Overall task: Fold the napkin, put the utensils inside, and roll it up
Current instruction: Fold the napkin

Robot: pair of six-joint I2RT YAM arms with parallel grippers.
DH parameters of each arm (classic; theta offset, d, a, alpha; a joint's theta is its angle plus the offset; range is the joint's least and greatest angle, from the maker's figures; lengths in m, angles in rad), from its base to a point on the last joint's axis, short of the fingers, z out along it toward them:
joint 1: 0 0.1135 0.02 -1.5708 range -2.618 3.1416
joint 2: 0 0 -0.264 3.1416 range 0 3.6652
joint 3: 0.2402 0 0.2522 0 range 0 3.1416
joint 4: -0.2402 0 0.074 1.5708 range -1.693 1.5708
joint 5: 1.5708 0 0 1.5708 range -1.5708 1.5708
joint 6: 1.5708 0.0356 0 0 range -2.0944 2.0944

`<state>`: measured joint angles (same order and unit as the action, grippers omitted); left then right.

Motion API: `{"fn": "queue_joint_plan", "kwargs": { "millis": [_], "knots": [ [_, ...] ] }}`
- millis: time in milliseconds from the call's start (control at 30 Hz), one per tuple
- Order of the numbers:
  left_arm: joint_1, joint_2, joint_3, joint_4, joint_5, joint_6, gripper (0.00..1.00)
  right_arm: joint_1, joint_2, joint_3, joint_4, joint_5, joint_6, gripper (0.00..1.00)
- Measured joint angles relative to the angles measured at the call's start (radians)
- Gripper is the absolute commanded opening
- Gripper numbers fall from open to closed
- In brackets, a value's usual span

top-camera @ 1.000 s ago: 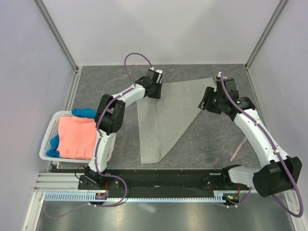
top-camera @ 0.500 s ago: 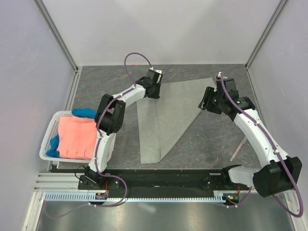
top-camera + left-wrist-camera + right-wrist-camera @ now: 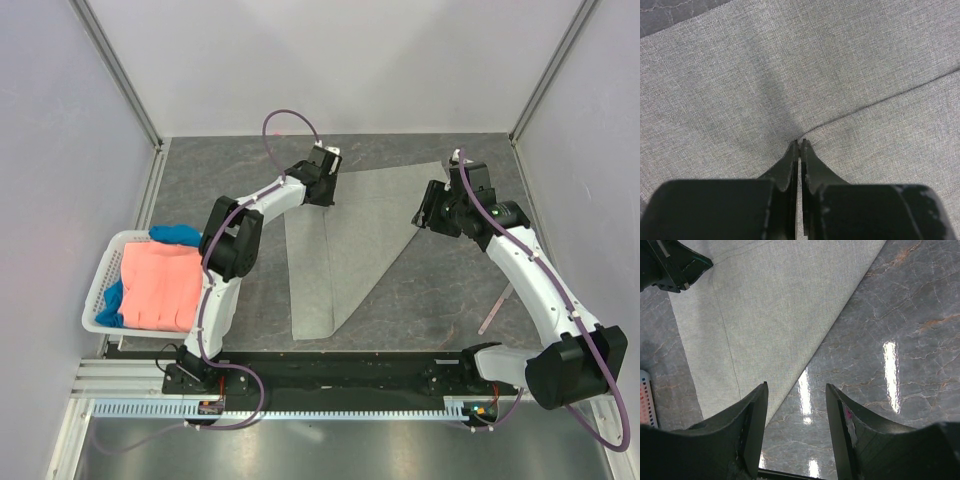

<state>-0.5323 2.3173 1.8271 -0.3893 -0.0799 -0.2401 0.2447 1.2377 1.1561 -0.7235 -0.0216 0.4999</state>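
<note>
Grey marble tabletop point(image 3: 430, 300) w/ glare, 3 pale walls point(image 3: 340, 60).

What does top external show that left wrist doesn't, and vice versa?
Only top external: the right gripper, open over the diagonal edge of the napkin; the utensil lying at far right; the basket at left holding the coral cloth and blue cloth. Only left wrist: the left gripper shut, its tips pinching the fabric, with creases running into them. Both: the grey napkin and the left gripper at its far left corner.
</note>
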Motion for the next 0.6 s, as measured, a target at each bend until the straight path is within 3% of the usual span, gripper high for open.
{"fn": "queue_joint_plan", "kwargs": {
  "millis": [600],
  "knots": [
    [0.017, 0.003, 0.018, -0.028, 0.0, 0.004, 0.02, 0.0, -0.006, 0.0, -0.012, 0.028, 0.0, 0.58]
  ]
}}
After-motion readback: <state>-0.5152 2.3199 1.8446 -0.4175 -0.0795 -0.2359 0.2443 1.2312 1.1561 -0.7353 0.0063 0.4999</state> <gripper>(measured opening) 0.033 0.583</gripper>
